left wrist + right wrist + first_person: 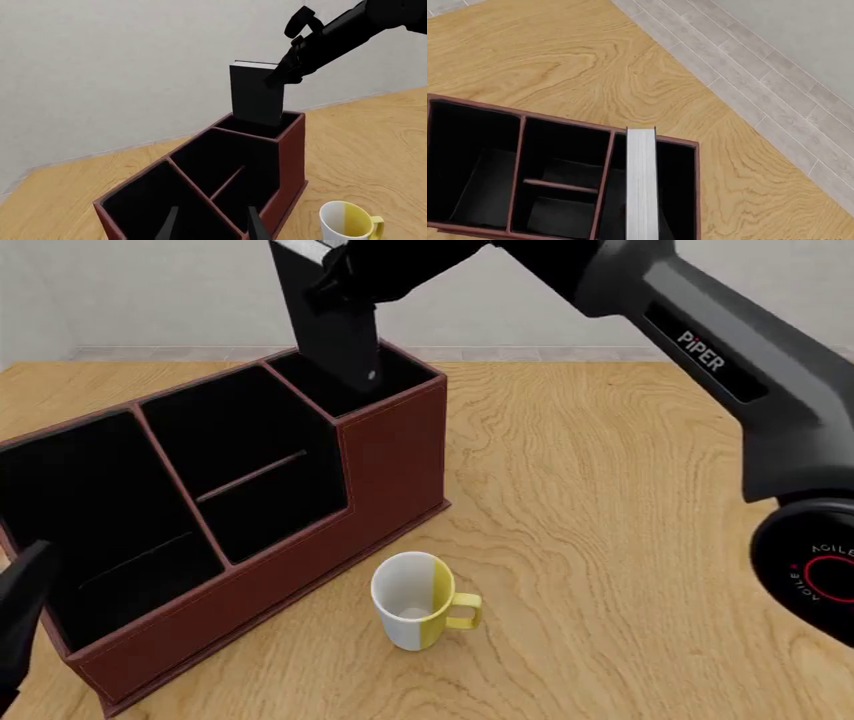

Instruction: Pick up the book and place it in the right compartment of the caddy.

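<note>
My right gripper is closed on the upper part of the book, holding it upright with its lower end dipped into the right compartment of the caddy. In the front view the book stands tall and black, tilted slightly, its bottom edge inside the narrow end section at the caddy's tallest end, most of its height above the rim. Looking down along my right arm's fingers, I see the pale grey page edge of the book as a strip just inside the divider wall of that compartment, with black lining beside it. My left gripper shows two dark fingertips set apart with nothing between them, hovering over the lowest end of the caddy; in the front view only a dark piece of that gripper shows at the left border. Only the middle section holds a thin shelf divider. A white-and-yellow mug stands upright on the wooden table, just in front of the caddy and not touching it. White lettering on the right arm reads "PIPER", and its base carries red and white lettering beginning "AGILE", cut off by the picture edge.
</note>
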Robot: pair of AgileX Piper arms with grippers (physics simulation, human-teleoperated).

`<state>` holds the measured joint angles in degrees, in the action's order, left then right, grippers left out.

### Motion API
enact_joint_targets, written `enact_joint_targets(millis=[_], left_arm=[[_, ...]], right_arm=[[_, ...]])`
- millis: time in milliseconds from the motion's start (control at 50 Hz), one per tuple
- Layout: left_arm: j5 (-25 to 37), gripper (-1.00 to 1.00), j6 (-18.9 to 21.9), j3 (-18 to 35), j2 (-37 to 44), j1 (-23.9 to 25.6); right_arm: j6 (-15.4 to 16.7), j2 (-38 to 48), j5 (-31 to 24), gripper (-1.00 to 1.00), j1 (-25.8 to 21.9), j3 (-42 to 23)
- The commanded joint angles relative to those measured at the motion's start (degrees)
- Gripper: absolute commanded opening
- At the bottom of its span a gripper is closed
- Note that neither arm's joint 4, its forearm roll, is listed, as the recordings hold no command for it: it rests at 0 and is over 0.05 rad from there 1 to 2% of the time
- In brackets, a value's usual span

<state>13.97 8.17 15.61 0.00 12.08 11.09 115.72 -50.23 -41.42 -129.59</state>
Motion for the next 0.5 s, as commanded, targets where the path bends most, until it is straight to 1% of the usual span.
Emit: enact_joint_targets(millis=[20,500], left_arm=[[-0.49,1.00,0.08,-0.62,0.00,0.15],[-1.11,1.00,0.32,-0.80,0.00,-0.22]], right_arm=[[-1.68,-1.48,2.29,-1.00,0.11,2.65],[-2.51,-1.78,5.79,-1.00,0.19,7.13]])
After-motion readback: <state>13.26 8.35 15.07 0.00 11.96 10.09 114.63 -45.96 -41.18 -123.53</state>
